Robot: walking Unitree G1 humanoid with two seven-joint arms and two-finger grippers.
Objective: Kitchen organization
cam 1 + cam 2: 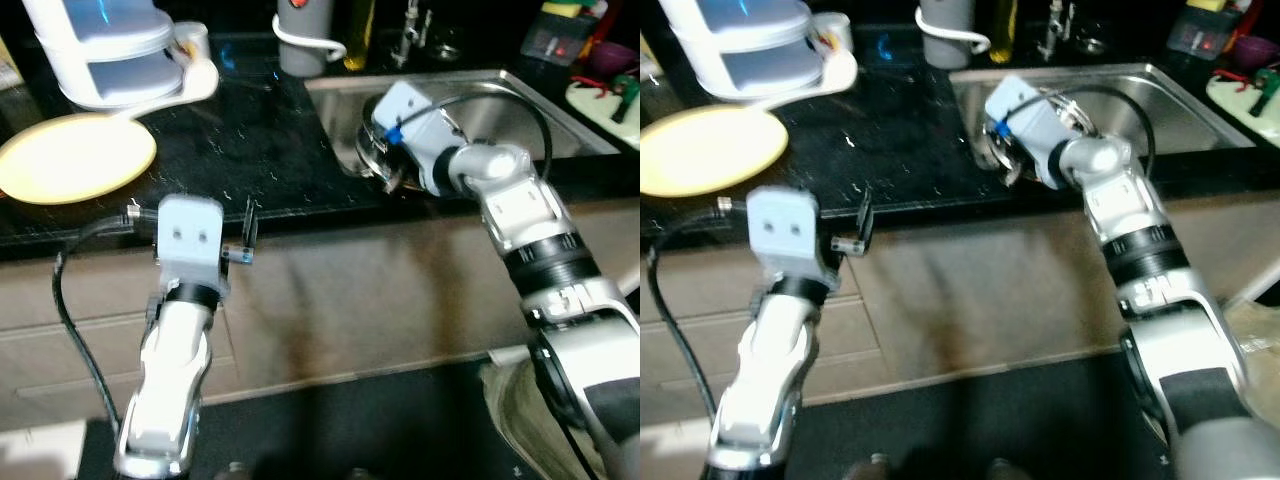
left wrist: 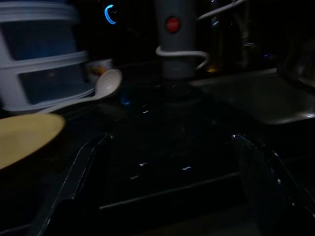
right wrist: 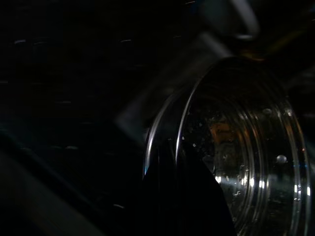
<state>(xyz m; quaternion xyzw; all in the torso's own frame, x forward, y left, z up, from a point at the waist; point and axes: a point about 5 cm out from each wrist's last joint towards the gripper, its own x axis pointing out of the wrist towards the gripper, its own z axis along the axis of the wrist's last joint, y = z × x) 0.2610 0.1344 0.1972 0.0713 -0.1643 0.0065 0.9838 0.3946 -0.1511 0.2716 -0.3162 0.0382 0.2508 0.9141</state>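
Note:
A shiny steel bowl (image 1: pixel 372 150) hangs tilted above the near left corner of the sink (image 1: pixel 520 105). My right gripper (image 1: pixel 385 165) is held up above that corner and is shut on the bowl's rim (image 3: pixel 170 142); one dark finger (image 3: pixel 189 196) lies across the rim in the right wrist view. My left gripper (image 1: pixel 243 240) hovers open in front of the black counter's edge (image 1: pixel 290 215), holding nothing. Its two fingers (image 2: pixel 74 182) stand wide apart in the left wrist view.
On the counter are a yellow plate (image 1: pixel 75 155), a white stacked container (image 1: pixel 100 50), a white spoon (image 1: pixel 190 85) and a grey appliance with a red button (image 1: pixel 305 35). Coloured items (image 1: pixel 600 60) sit right of the sink. Cabinet fronts (image 1: pixel 350 300) are below.

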